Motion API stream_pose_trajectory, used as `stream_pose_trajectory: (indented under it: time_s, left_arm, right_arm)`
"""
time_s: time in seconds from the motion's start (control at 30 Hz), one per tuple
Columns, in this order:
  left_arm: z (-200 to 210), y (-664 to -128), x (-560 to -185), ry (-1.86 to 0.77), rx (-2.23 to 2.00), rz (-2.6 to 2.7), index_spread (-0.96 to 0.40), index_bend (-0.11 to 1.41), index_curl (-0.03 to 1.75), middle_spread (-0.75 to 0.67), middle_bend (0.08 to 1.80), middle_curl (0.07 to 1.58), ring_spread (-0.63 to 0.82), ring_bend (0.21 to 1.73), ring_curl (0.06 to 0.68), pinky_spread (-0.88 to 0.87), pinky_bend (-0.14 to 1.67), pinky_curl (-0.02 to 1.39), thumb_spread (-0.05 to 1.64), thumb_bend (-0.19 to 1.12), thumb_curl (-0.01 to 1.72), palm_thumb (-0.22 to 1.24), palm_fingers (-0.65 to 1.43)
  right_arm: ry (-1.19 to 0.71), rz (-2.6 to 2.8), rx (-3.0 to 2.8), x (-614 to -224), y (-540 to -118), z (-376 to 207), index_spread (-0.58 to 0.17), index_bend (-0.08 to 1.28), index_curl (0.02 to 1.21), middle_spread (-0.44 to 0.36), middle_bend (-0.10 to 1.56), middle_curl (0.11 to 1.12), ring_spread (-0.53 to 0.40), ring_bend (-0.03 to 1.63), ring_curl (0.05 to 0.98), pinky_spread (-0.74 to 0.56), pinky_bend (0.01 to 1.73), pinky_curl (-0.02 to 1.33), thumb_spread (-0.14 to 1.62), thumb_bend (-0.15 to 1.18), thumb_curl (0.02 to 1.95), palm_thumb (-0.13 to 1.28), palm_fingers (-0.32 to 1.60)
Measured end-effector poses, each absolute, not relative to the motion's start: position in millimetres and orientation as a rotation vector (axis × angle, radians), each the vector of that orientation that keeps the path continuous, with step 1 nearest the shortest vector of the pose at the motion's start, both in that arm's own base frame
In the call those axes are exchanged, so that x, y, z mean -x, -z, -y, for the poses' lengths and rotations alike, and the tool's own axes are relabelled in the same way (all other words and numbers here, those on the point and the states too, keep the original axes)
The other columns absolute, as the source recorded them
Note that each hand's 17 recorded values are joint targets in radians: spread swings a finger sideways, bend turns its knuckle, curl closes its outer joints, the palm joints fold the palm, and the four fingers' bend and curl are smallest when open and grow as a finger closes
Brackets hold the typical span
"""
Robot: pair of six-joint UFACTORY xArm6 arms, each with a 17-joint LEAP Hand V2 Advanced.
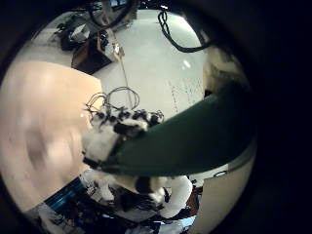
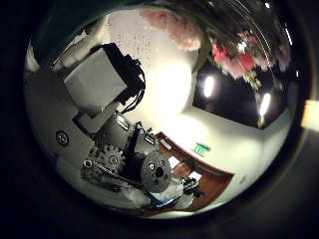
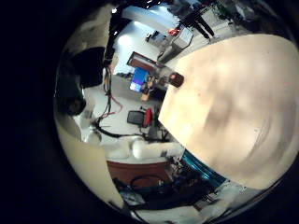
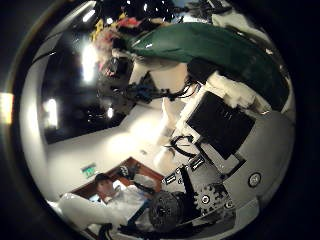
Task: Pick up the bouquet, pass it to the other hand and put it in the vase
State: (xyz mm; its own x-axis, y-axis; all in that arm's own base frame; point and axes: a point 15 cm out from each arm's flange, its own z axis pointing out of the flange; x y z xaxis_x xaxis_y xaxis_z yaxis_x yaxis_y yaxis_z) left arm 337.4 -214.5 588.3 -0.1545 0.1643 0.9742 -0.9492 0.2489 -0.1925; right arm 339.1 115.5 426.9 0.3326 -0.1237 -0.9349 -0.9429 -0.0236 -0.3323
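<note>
The bouquet has a dark green wrap point(image 1: 195, 136) that passes close across the left little finger side palm view, high above the tan table point(image 1: 39, 107). Its pink flowers point(image 2: 184, 30) show in the left thumb side palm view beside my left hand's fingers point(image 2: 100, 80), which are curled on the bouquet. A hand point(image 1: 117, 132) sits at the wrap's narrow end. In the right thumb side palm view the wrap point(image 4: 215, 45) and flowers point(image 4: 120, 28) lie ahead, with another hand point(image 4: 125, 75) on them. My right hand's fingers point(image 4: 230, 110) reach straight toward the wrap.
Room furniture stands beyond the table.
</note>
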Motion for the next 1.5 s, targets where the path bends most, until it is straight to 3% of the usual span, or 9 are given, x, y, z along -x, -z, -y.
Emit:
stream_pose_trajectory:
  time_s: [0.13, 0.23, 0.37, 0.47, 0.73, 0.93, 1.13, 1.5]
  left_arm:
    - [200.4, -597.5, -344.0, -1.256, -0.83, 1.374, -0.48, 0.81, 0.54, -0.42, 1.09, 0.88, -0.4, 1.46, 0.535, -0.45, 1.26, 0.75, 1.04, 0.19, 0.59, 0.98, 1.13]
    - [182.7, -609.9, -351.2, -1.316, -0.852, 1.404, -0.53, 0.86, 0.59, -0.44, 1.13, 0.9, -0.4, 1.5, 0.548, -0.47, 1.28, 0.78, 1.05, 0.19, 0.62, 0.99, 1.09]
    - [155.0, -629.7, -357.4, -1.399, -0.904, 1.473, -0.59, 0.88, 0.68, -0.47, 1.16, 0.93, -0.4, 1.53, 0.56, -0.5, 1.29, 0.82, 1.08, 0.19, 0.66, 1.0, 1.05]
    - [131.6, -645.6, -361.2, -1.469, -0.946, 1.515, -0.61, 0.88, 0.73, -0.48, 1.17, 0.95, -0.39, 1.55, 0.565, -0.51, 1.29, 0.84, 1.09, 0.18, 0.69, 1.01, 1.03]
    - [35.0, -672.5, -363.5, -1.678, -1.174, 1.59, -0.67, 0.84, 0.88, -0.5, 1.19, 0.97, -0.38, 1.59, 0.568, -0.54, 1.29, 0.89, 1.11, 0.16, 0.75, 1.01, 1.0]
    - [-41.4, -674.4, -353.8, -1.81, -1.345, 1.583, -0.7, 0.79, 0.98, -0.51, 1.2, 0.98, -0.38, 1.6, 0.563, -0.55, 1.28, 0.92, 1.12, 0.15, 0.79, 1.02, 1.0]
    - [-100.1, -658.8, -354.5, -1.89, -1.462, 1.527, -0.73, 0.74, 1.07, -0.51, 1.19, 0.99, -0.38, 1.6, 0.558, -0.56, 1.27, 0.95, 1.12, 0.13, 0.82, 1.02, 1.0]
    - [-158.8, -607.4, -385.1, -1.909, -1.595, 1.414, -0.76, 0.66, 1.19, -0.52, 1.18, 1.0, -0.37, 1.6, 0.549, -0.58, 1.24, 0.99, 1.13, 0.1, 0.86, 1.02, 1.02]
  right_arm:
    - [-0.902, -1.095, 1.38, -353.7, -409.8, -96.7, -0.24, 0.98, 0.73, -0.144, 1.22, 0.72, -0.212, 1.33, 0.649, -0.35, 1.1, 0.84, 0.94, -0.05, 0.94, 0.85, 0.89]
    - [-0.912, -1.123, 1.344, -360.0, -400.6, -86.1, -0.279, 0.7, 0.68, -0.143, 1.12, 0.69, -0.22, 1.29, 0.621, -0.42, 1.13, 0.8, 0.97, -0.04, 0.86, 0.8, 0.64]
    - [-0.922, -1.138, 1.322, -364.0, -395.1, -79.9, -0.34, 0.56, 0.6, -0.131, 0.91, 0.61, -0.206, 1.22, 0.578, -0.3, 1.04, 0.78, 0.99, -0.03, 0.77, 0.78, 0.25]
    - [-0.928, -1.146, 1.311, -367.3, -391.4, -76.5, -0.368, 0.51, 0.54, -0.104, 0.78, 0.55, -0.17, 1.12, 0.523, -0.15, 1.0, 0.75, 1.0, -0.03, 0.72, 0.77, 0.12]
    - [-0.935, -1.154, 1.298, -371.8, -388.1, -72.3, -0.397, 0.45, 0.47, -0.071, 0.66, 0.47, -0.092, 0.96, 0.418, 0.19, 0.86, 0.66, 1.01, -0.02, 0.63, 0.76, 0.12]
    - [-0.938, -1.165, 1.318, -374.4, -384.4, -72.0, -0.405, 0.4, 0.44, -0.064, 0.6, 0.43, -0.043, 0.86, 0.367, 0.35, 0.79, 0.59, 1.01, -0.03, 0.59, 0.76, 0.11]
    - [-0.934, -1.171, 1.328, -378.8, -382.9, -74.0, -0.4, 0.35, 0.41, -0.049, 0.52, 0.4, -0.005, 0.79, 0.324, 0.41, 0.72, 0.53, 1.01, -0.02, 0.56, 0.76, 0.13]
    - [-0.908, -1.218, 1.305, -386.9, -373.7, -71.9, -0.39, 0.26, 0.39, -0.022, 0.4, 0.36, 0.041, 0.7, 0.273, 0.45, 0.64, 0.45, 1.03, -0.02, 0.53, 0.77, 0.19]
